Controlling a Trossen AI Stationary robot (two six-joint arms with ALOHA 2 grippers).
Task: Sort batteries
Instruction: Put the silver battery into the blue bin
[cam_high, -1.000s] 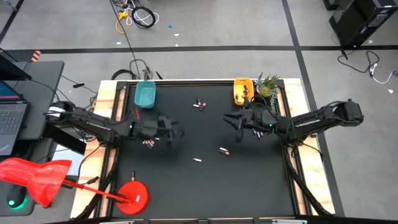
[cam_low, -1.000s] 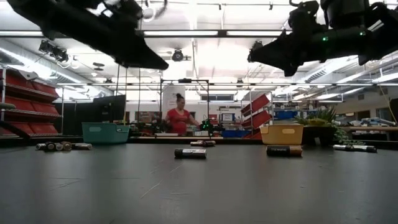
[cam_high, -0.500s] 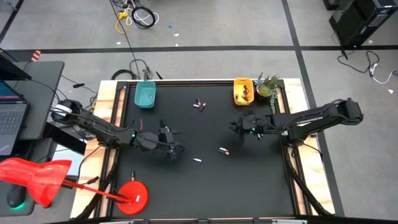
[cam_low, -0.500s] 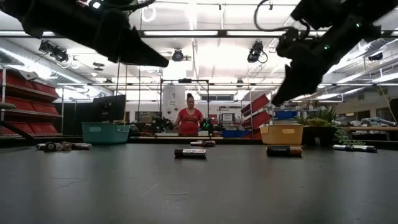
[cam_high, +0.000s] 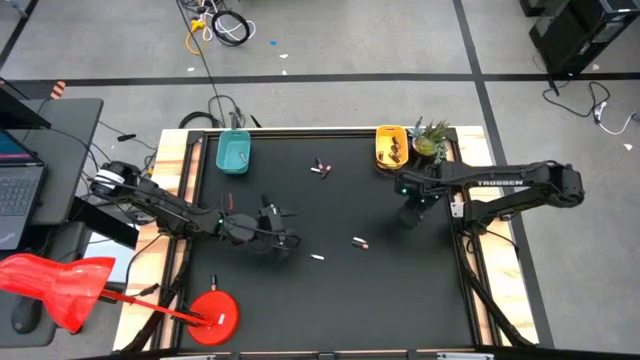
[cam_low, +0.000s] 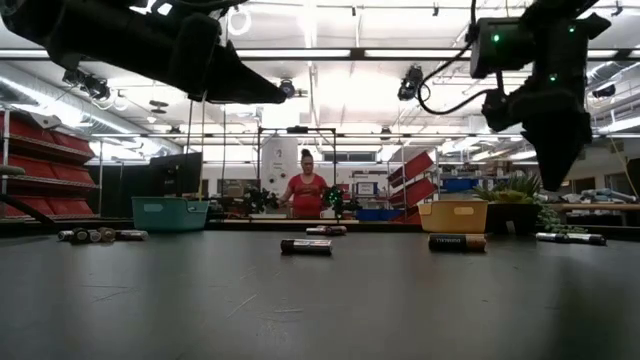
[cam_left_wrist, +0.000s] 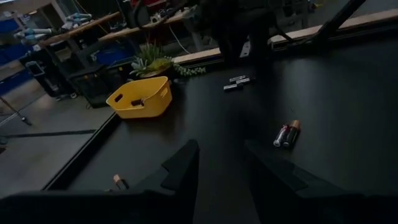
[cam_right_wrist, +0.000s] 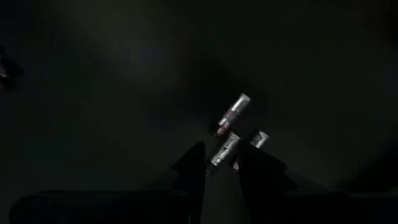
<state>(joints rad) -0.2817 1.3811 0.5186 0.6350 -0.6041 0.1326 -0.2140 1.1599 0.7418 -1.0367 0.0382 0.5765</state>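
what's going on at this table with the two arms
Two robot arms are sorting batteries on a black table. The right end effector points down over a small cluster of batteries near the table's right side, fingers slightly apart, nothing gripped. The left end effector hovers left of centre, fingers apart and empty, facing a battery pair. A yellow tray and a teal tray sit at the far edge. More batteries lie loose on the table.

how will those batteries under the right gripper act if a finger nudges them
Probably they roll: the batteries are small smooth cylinders lying on their sides on the flat black table. Being rigid, they shouldn't bend in a pinch, but three lie close together, so the right gripper, fingers apart above them, may knock a neighbour.
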